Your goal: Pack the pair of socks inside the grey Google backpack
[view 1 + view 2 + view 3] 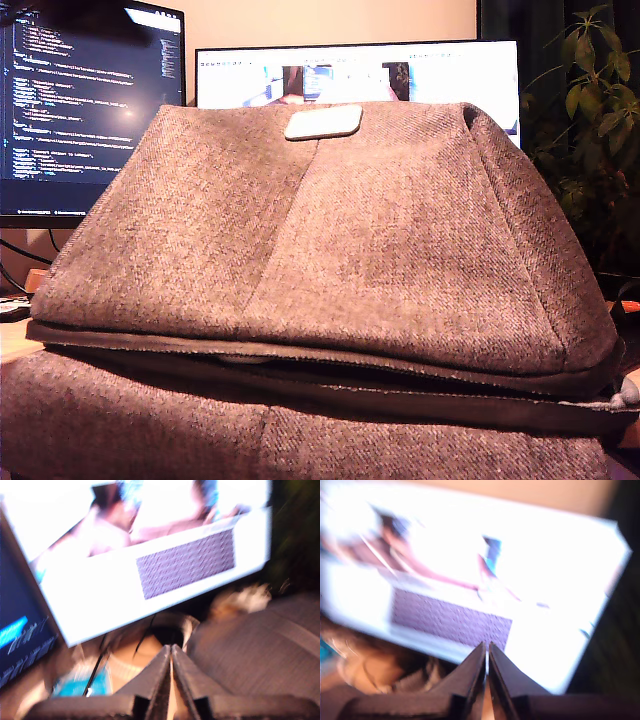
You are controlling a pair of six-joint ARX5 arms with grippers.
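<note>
The backpack is coarse, matt woven cloth with a smooth patch.

Only the two grippers show, each in its own wrist view: the first gripper and the second gripper both have two dark, matte, wedge-shaped fingers tapering to thin tips from a broad dark base across the lower frame, blurred.

Ext cam sits low, very close to the grey Google backpack, facing two monitors behind it. Both wrist cams ride above closed fingers, blurred, looking up twd the bright monitor, which all three views share. First wrist view also catches backpack fabric.
</note>
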